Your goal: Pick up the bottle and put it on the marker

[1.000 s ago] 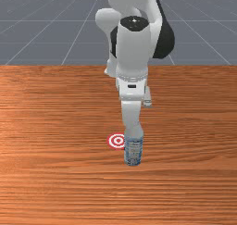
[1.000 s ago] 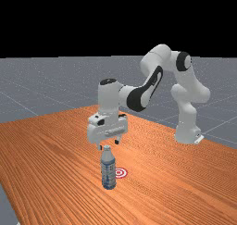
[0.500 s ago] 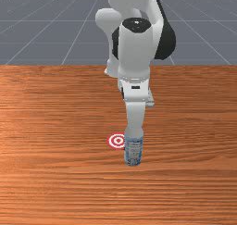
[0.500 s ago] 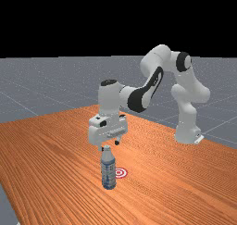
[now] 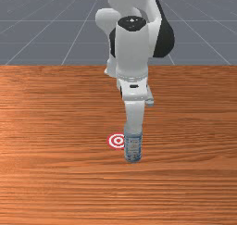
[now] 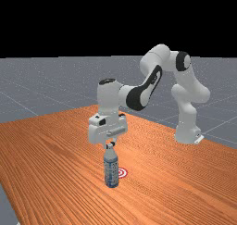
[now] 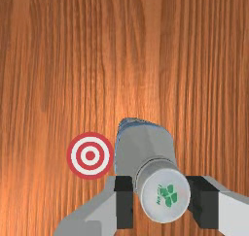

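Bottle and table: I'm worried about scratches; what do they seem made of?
The bottle looks like smooth plastic: its shoulder is an even grey, though coated metal is possible. Its cap, whitish with a green print, seems matte plastic. The table looks like wood with a soft sheen, given its long dark grain streaks and pale glow, perhaps veneer.

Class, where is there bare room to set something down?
Orange-brown wood lies bare from the round red-and-white marker to the front view's left edge, and from the blue-and-grey bottle to its right edge. Crowded: between marker and bottle, beneath the white gripper.
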